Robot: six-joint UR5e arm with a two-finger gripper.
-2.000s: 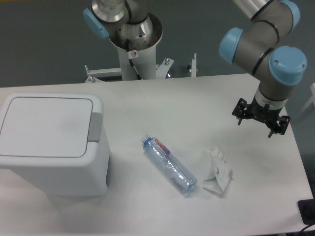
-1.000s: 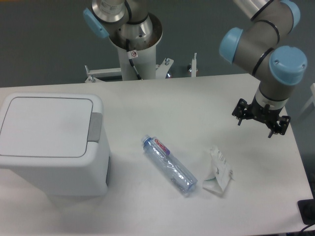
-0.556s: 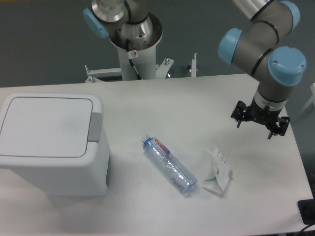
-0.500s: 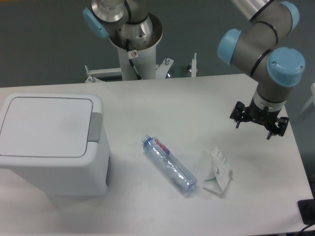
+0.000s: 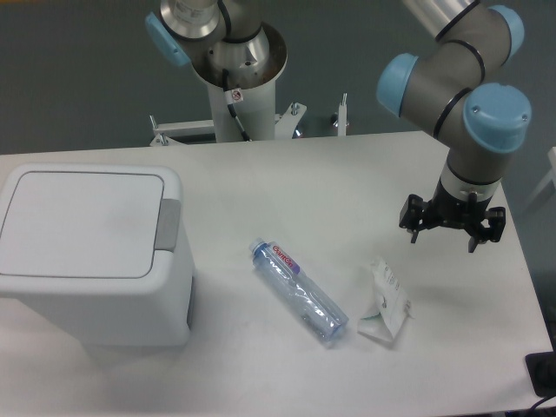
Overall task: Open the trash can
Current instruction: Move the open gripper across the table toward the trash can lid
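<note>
The bin point(image 5: 91, 252) sits at the left edge of the table point(image 5: 347, 174), its flat lid point(image 5: 80, 223) down and level. A grey tab point(image 5: 168, 224) lies along the lid's right side, facing the table's middle. The bin looks like stiff, smooth, light plastic, so a sideways shove could slide it; a downward press on the tab is probably the right contact, not a pinch on the slick lid. A bottle point(image 5: 299, 291) lies near the table's centre, with a crumpled wrapper point(image 5: 384, 301) towards the front right. The gripper point(image 5: 451, 230) hovers near the right edge, well apart from the bin, fingers spread, holding nothing.
</note>
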